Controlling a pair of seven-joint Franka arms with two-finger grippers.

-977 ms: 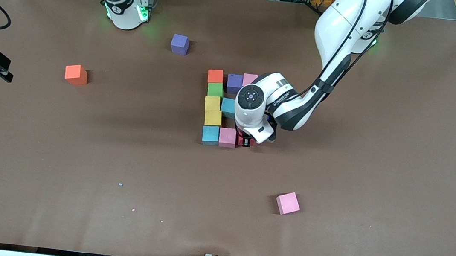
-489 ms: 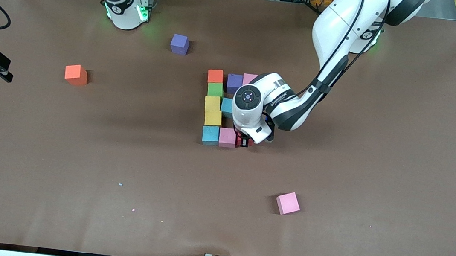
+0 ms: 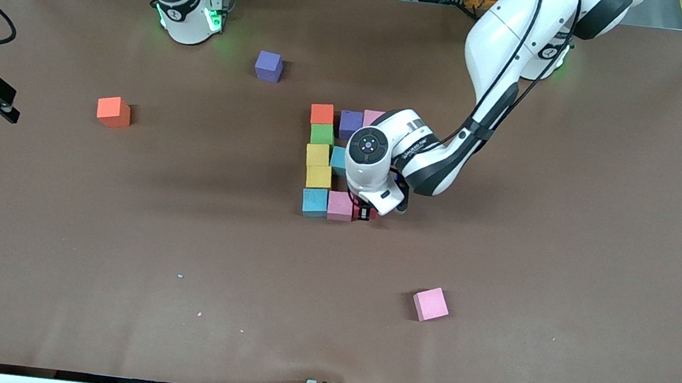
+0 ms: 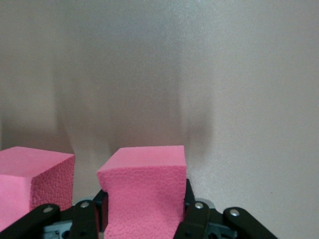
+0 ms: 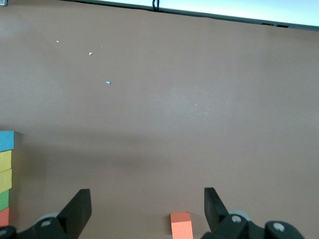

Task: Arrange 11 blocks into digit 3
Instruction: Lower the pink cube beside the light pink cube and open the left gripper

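My left gripper is clamped on a red block at the digit 3, touching its nearest row's pink block. My right gripper waits spread wide over the bare brown table edge. Loose blocks: orange, purple, pink. Cables and rails along the bases' side.
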